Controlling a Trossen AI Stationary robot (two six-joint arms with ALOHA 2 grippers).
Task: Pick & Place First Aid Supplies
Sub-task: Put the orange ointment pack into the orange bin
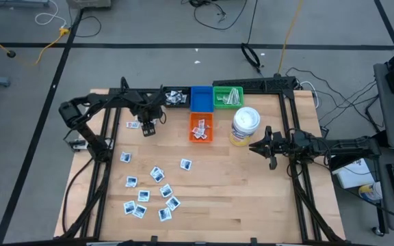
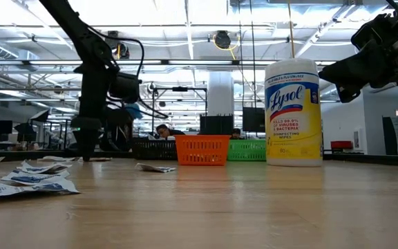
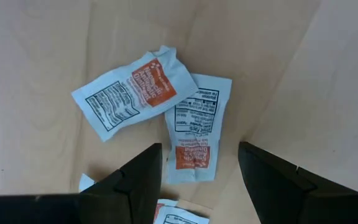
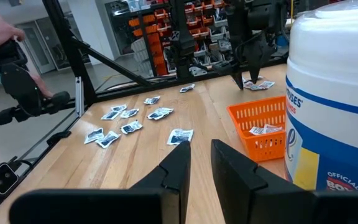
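Where left gripper [image 3: 197,171] jaws hang wide, lower packet [image 3: 194,134] half-hidden (right gripper [image 4: 201,163] narrow)

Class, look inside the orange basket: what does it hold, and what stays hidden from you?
The orange basket holds a few white packets with red print. Whether more lie beneath them cannot be seen; the low view shows only its mesh wall.

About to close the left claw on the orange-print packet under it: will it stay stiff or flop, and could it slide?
The packet looks thin and creased, so probably floppy and very light. It lies flat on smooth wood, tucked under a second packet, so it may slide or drag that one. The left claw stands open over it.
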